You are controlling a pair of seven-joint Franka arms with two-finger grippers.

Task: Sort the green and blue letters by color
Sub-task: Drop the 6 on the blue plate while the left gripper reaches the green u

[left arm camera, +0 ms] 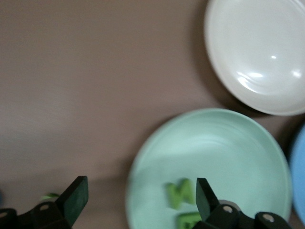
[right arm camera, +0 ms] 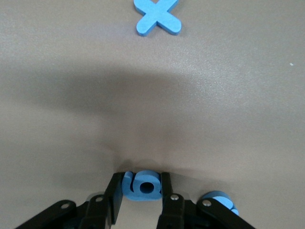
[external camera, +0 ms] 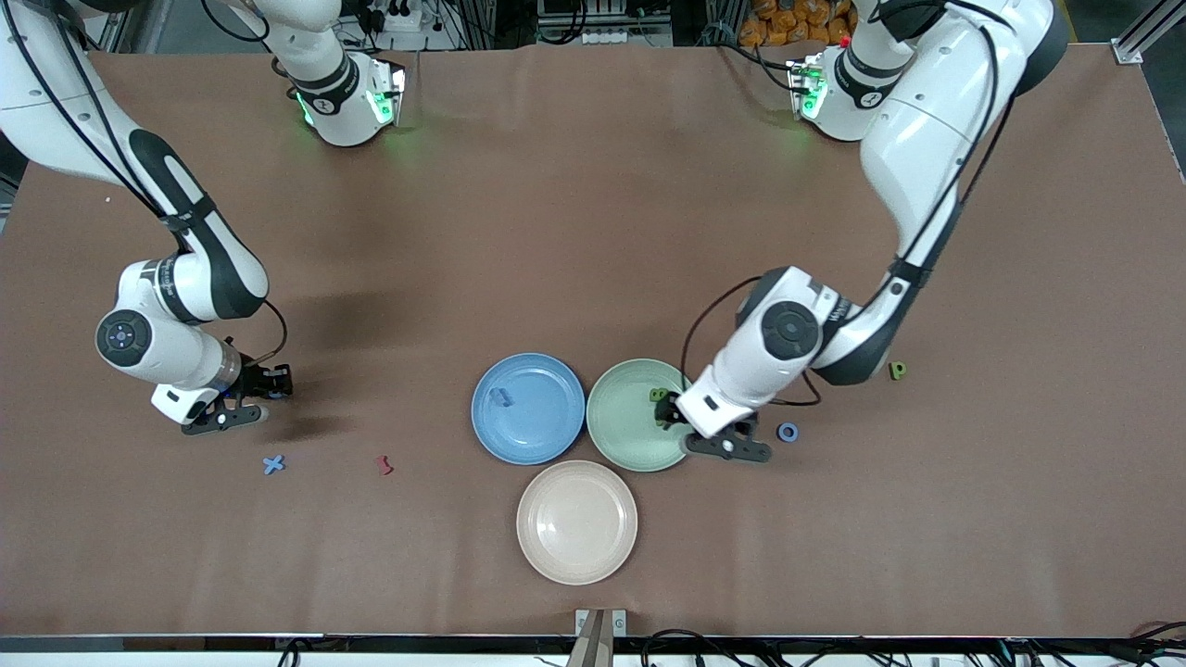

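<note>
My right gripper (external camera: 262,398) is low at the table toward the right arm's end, shut on a blue letter (right arm camera: 143,185); its own view shows it (right arm camera: 141,187) gripping that letter. A second blue piece (right arm camera: 219,200) lies beside one finger. A blue X (external camera: 273,464) lies nearer the camera and also shows in the right wrist view (right arm camera: 157,16). My left gripper (external camera: 693,431) is open and empty over the green plate's rim (external camera: 611,435); in its own view (left arm camera: 141,193) green letters (left arm camera: 181,193) lie in the plate. A blue ring letter (external camera: 788,432) and a green letter (external camera: 897,371) lie on the table.
The blue plate (external camera: 547,435) holds one blue letter (external camera: 500,397). An empty beige plate (external camera: 576,556) sits nearer the camera. A dark-red squiggly piece (external camera: 384,465) lies beside the blue X.
</note>
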